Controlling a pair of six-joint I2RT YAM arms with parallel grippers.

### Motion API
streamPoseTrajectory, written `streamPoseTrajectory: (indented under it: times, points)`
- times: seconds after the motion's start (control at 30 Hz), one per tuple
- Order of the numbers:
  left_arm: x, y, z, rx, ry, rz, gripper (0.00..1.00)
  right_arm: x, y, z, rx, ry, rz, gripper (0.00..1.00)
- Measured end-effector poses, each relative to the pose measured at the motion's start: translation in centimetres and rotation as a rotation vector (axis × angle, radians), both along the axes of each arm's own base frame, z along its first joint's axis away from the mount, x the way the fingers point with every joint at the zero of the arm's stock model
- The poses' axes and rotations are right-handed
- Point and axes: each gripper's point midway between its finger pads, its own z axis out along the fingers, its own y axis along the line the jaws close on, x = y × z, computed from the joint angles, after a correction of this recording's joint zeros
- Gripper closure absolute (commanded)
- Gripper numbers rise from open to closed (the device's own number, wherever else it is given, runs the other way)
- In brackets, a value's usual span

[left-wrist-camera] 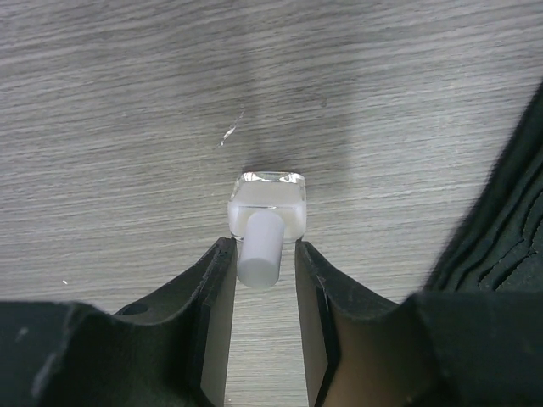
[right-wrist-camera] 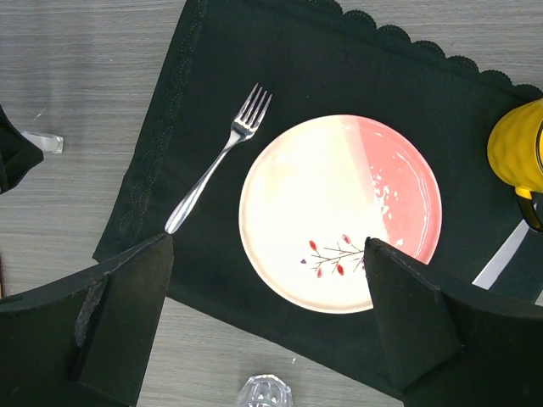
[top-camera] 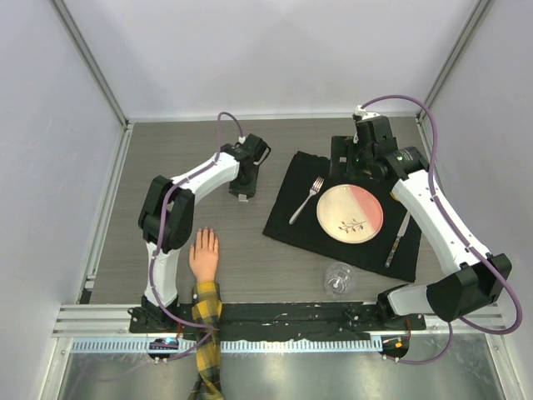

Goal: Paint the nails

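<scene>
The peach fake hand (top-camera: 204, 254) lies palm down near the left arm's base, fingers pointing away, with its yellow-and-black plaid sleeve (top-camera: 207, 315) over the front rail. The nails are too small to make out. A small clear nail polish bottle (left-wrist-camera: 268, 202) with a white cap (left-wrist-camera: 260, 250) stands on the table, also seen from above (top-camera: 242, 197). My left gripper (left-wrist-camera: 265, 246) is down at it (top-camera: 244, 185), its jaws narrowly apart on either side of the cap, with a small gap on the right. My right gripper (right-wrist-camera: 269, 242) is wide open and empty above the plate (top-camera: 360, 162).
A black placemat (top-camera: 291, 208) holds a cream-and-pink plate (top-camera: 350, 210), a fork (top-camera: 306, 200) and a knife (top-camera: 397, 242). A clear glass (top-camera: 337, 277) stands in front of the mat. A yellow mug (right-wrist-camera: 517, 153) sits at the mat's far side.
</scene>
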Motion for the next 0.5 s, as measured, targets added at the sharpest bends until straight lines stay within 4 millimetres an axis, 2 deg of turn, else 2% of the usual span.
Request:
streamPoseTrajectory:
  times: [0.3, 0.5]
  points:
    - [1.1, -0.2, 1.0, 0.009, -0.037, -0.017, 0.60, 0.0, 0.0, -0.1, 0.000, 0.001, 0.000, 0.02]
    - [1.5, -0.1, 1.4, 0.017, -0.052, -0.019, 0.66, 0.0, 0.1, -0.4, 0.002, 0.009, 0.004, 0.02]
